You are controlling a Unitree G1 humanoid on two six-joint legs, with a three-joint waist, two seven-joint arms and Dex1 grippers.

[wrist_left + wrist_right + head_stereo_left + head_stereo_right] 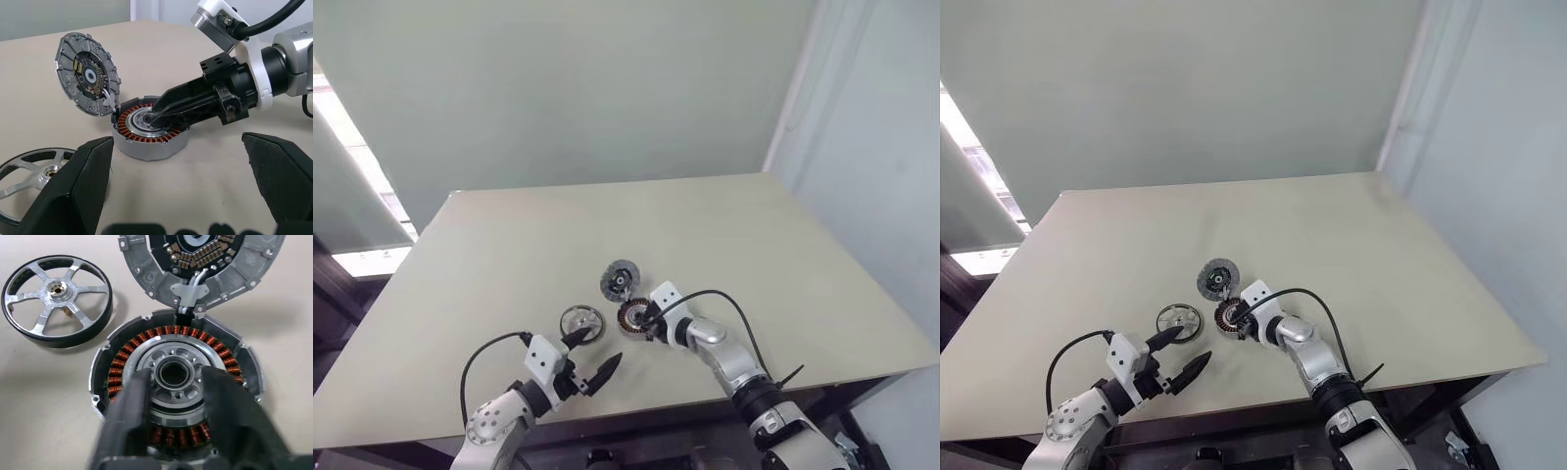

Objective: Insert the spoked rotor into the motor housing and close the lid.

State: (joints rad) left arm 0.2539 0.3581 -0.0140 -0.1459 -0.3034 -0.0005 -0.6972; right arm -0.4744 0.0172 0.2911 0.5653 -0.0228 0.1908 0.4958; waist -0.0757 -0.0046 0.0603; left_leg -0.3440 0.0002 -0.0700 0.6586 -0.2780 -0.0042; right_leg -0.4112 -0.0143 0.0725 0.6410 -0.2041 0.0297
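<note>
The motor housing [146, 340], a grey ring of copper windings around a silver centre, lies flat on the table. Its lid [88, 73] leans up from the far rim with its inner face showing, joined to the housing by a small bracket and wires. The spoked rotor [582, 322] lies flat just left of the housing. My right gripper [176, 377] reaches over the housing, its fingers [129, 421] apart on either side of the centre hub, holding nothing. My left gripper [599, 350] hangs wide open and bare near the rotor, on the side towards me.
The beige table [754, 255] stretches far behind and to both sides of the parts. Its front edge runs close under both arms. A black cable [724, 299] loops over my right wrist.
</note>
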